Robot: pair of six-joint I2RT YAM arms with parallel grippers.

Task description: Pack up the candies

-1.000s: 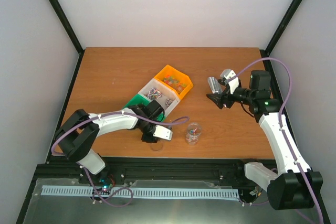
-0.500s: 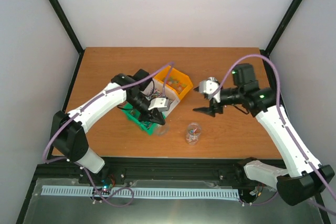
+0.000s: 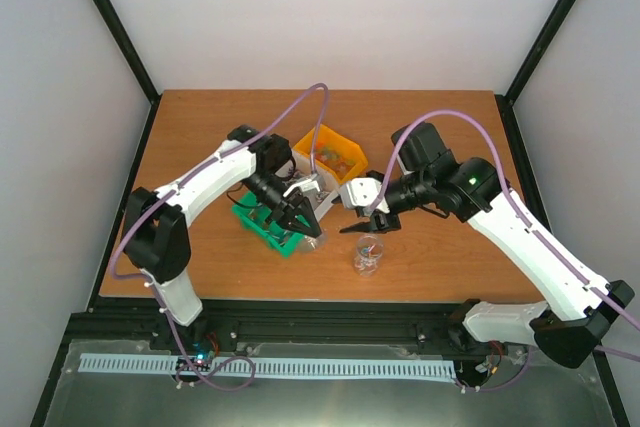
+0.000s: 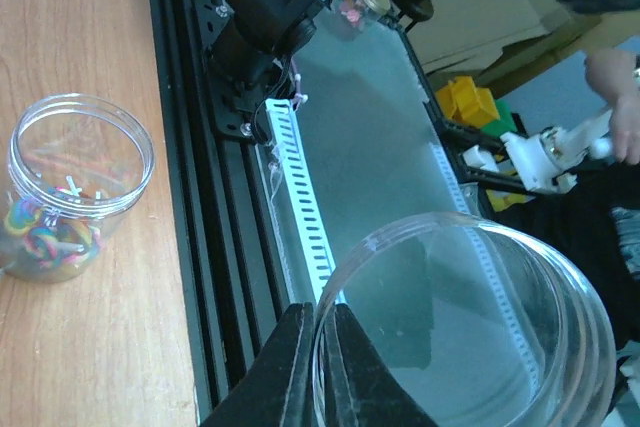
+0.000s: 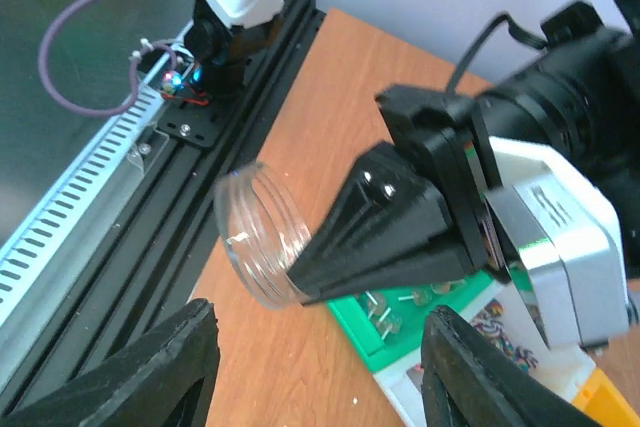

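I take this step to be readying a container. My left end effector (image 3: 308, 230) is clamped narrow on the rim of an empty jar (image 4: 470, 337), one finger inside the clear wall and one outside. The jar hangs tilted on its side above the bench (image 3: 200, 127), just off the near side of the green bin (image 3: 262, 224).

My right end effector (image 3: 365, 224) stands wide with nothing between its fingers. It faces the left one from close by, above a second jar (image 3: 367, 257) that stands upright close to the bench's near edge. That jar has a few colourful pieces at its bottom.

The candies (image 3: 335, 155) that I can make out lie in the orange and white bins mid-bench. A few silver ones also lie in the green bin in the right wrist view.

Next, I judge, the empty jar must be turned mouth-up and set down or held steady by the bins. A grip on a thin rim could let it swing. The right end effector would first go to the empty jar in the left one's grip and close on it.
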